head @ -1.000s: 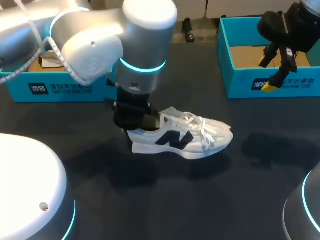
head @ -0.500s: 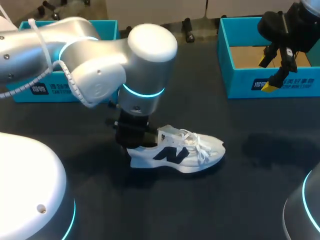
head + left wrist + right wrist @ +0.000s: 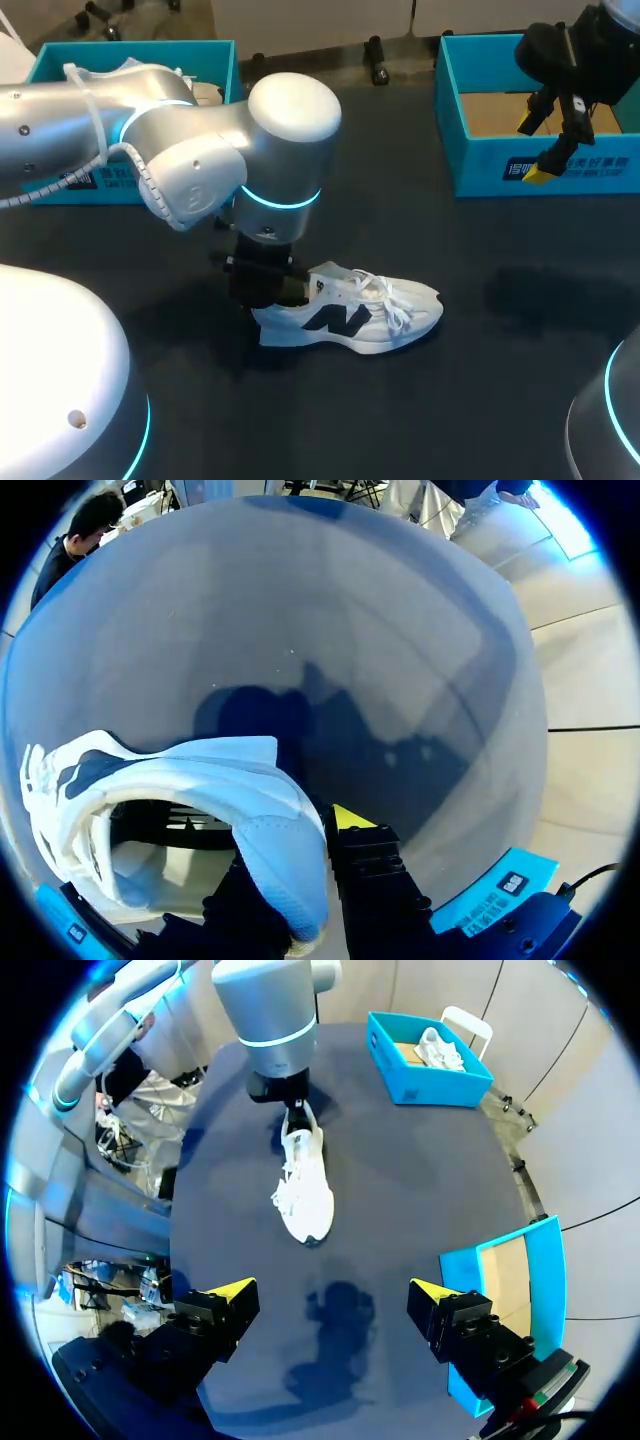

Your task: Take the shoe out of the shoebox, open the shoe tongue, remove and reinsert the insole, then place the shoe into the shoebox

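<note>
White shoe (image 3: 350, 318) heel pinched in left tool (image 3: 296, 865), one finger hidden behind heel; right tool (image 3: 328, 1292) spread wide.

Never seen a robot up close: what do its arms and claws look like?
The left arm is thick, rounded silver-grey, with a glowing cyan ring at the joint and a white coiled cable alongside. The left claw and right claw are black and blocky, fingers tipped bright yellow.

The shoe (image 3: 350, 318) is showing white, with white laces and a dark side mark. The table (image 3: 450, 400) is looking black. The left box (image 3: 215, 60) and right box (image 3: 480, 170) are showing teal walls. The left arm (image 3: 200, 160) is gleaming silver, ringed cyan.
</note>
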Robot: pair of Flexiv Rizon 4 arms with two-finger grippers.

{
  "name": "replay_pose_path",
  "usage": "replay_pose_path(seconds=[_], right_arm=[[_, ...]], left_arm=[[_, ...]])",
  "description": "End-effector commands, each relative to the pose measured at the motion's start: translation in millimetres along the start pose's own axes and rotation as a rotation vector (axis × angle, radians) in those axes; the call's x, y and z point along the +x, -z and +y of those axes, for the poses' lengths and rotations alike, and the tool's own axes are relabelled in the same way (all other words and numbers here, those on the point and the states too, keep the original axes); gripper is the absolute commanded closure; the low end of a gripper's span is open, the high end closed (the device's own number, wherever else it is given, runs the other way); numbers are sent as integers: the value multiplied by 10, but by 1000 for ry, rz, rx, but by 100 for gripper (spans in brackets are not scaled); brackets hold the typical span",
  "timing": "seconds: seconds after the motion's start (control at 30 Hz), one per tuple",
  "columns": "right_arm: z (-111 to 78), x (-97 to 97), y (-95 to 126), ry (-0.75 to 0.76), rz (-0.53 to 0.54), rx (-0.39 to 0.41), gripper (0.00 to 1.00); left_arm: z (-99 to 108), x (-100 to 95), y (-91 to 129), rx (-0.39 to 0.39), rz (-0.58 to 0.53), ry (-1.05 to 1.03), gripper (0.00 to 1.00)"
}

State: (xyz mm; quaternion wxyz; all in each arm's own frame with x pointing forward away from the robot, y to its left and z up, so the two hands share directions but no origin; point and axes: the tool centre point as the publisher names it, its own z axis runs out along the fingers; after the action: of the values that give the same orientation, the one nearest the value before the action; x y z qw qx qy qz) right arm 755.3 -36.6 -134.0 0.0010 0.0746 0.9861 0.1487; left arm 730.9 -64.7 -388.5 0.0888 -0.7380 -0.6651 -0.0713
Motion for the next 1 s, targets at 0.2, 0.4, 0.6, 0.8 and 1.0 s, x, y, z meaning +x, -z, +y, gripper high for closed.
replay_pose_path(seconds=[0.2, 0.4, 0.6, 0.8, 1.0], right_arm=[[13, -19, -5, 0, 4, 4, 0], [13, -19, -5, 0, 4, 4, 0], [13, -19, -5, 0, 4, 4, 0], [13, -19, -5, 0, 4, 4, 0], [13, -19, -5, 0, 4, 4, 0]], left_arm=[[-29, 51, 84, -5, -14, 7, 61], [-94, 56, 264, -12, -50, 25, 25], [-156, 43, 473, 10, -118, 106, 0], [-304, 55, 604, 33, -171, 264, 0], [-448, 79, 734, 81, -242, 453, 0]])
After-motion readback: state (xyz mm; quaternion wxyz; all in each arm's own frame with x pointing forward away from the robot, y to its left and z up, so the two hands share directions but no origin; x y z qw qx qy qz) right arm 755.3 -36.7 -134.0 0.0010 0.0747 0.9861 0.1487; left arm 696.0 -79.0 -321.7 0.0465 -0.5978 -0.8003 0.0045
